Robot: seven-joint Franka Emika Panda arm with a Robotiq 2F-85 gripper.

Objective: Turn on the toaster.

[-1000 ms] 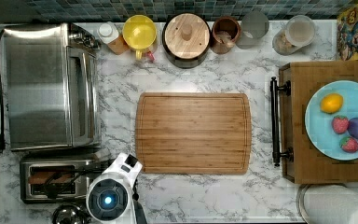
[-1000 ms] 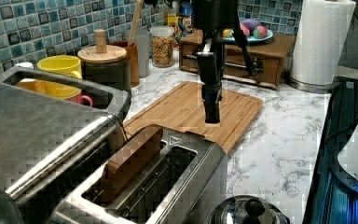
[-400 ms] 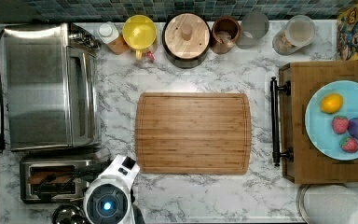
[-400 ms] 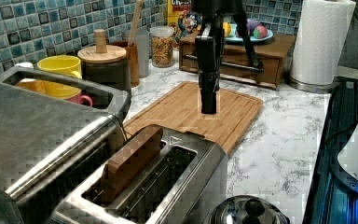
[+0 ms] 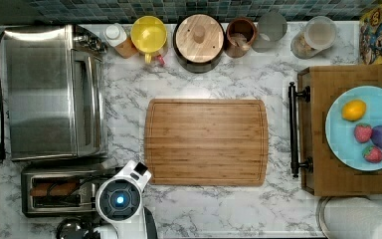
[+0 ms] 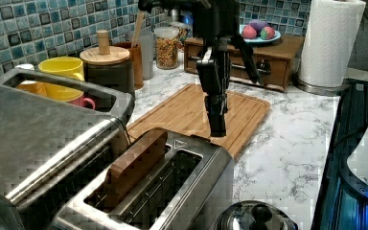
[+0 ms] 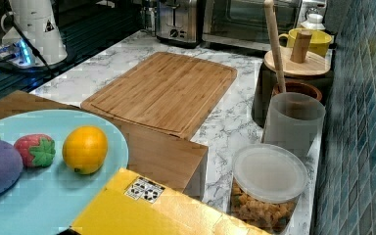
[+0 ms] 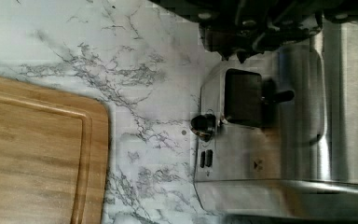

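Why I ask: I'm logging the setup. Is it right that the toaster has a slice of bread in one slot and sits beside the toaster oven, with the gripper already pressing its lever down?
Not quite. In the left view the gripper hangs above the toaster end, not touching it; the wrist view shows the lever free below. The bread in one slot and the toaster oven alongside are right.

- A white marble counter [image 5: 129, 109] with grey veins runs the whole width of the top view.
- A wall of small blue and teal tiles [image 6: 38, 33] stands behind the counter, at the far edge in the top view.
- A wooden cutting board [image 5: 206, 142] lies flat in the middle of the counter.
- A large steel toaster oven [image 5: 49, 92] sits at the top view's left.
- A wooden drawer box [image 5: 323, 164] carrying a pale blue plate [image 5: 338, 139] stands at the top view's right.
- A paper towel roll [image 6: 328, 43] stands upright at the left view's right.
- Jars and a yellow mug [image 5: 149, 35] line the tiled wall.
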